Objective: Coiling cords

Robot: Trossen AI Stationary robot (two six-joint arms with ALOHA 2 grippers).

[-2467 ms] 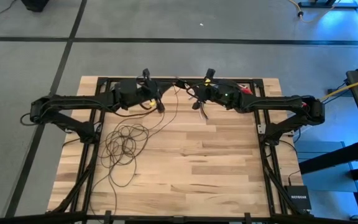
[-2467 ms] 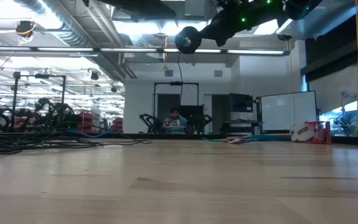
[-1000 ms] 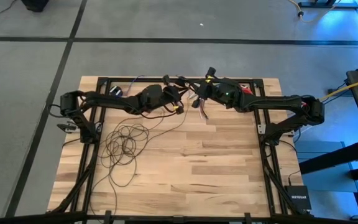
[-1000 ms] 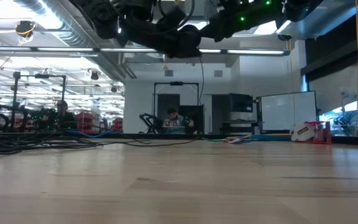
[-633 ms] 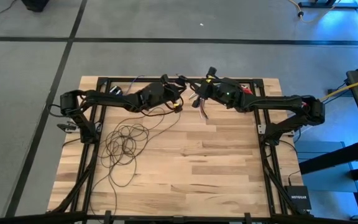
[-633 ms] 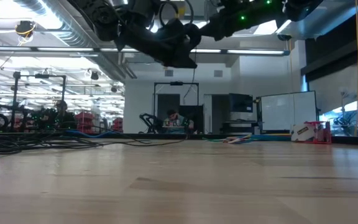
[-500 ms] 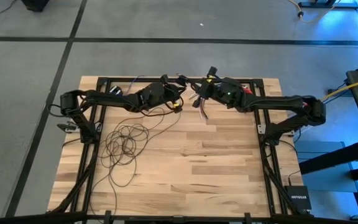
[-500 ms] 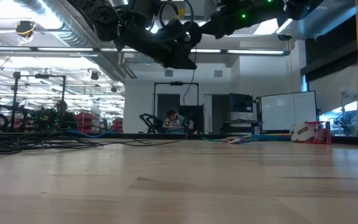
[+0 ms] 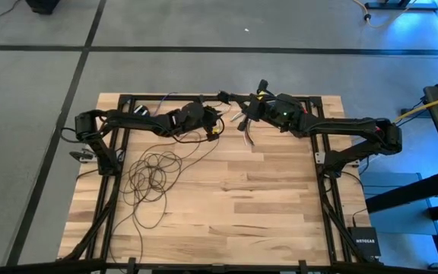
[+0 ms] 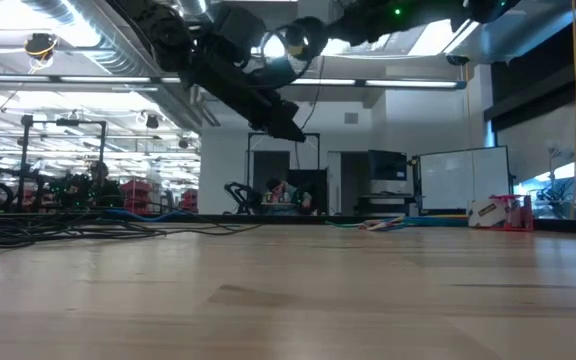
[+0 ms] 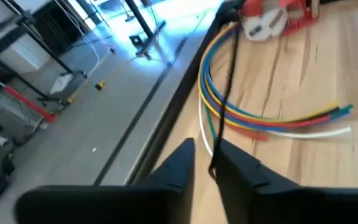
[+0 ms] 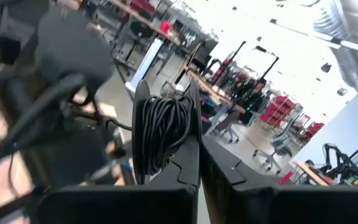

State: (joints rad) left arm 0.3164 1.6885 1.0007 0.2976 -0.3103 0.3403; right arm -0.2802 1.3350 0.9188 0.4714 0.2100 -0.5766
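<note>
The cords are one long thin dark wire. Most of it lies in loose loops [image 9: 154, 171] on the table's left half. A strand rises from them toward my two grippers near the far edge. My left gripper [image 9: 216, 123] is tipped downward with its fingers [image 11: 185, 163] slightly apart and the strand [image 11: 229, 68] running between them. My right gripper [image 9: 240, 109] hangs higher, about level, shut on a small coil [image 12: 160, 134] of the wire. This coil also shows as a round bundle [image 10: 293, 40] in the low view. My left gripper has the strand passing through the narrow gap between its fingers, lying along one finger's inner side [image 11: 215, 168]; it runs on taut beyond the fingertips. My right gripper holds the coil of several turns [image 12: 166, 124] at its fingers' free ends, clear of the table. Whether the turns are pinched between the fingers or wound round one of them cannot be told.
A short bundle of multicoloured wires [image 11: 272, 121] lies on the table below the grippers, also seen in the high view [image 9: 243, 128]. A red and white object [image 11: 272, 15] sits by the far edge. The dark frame rails [image 9: 112, 190] run along the table's sides.
My left gripper has sunk and tipped downward, moving a little toward the table's right. The coil at my right gripper now shows higher in the low view.
</note>
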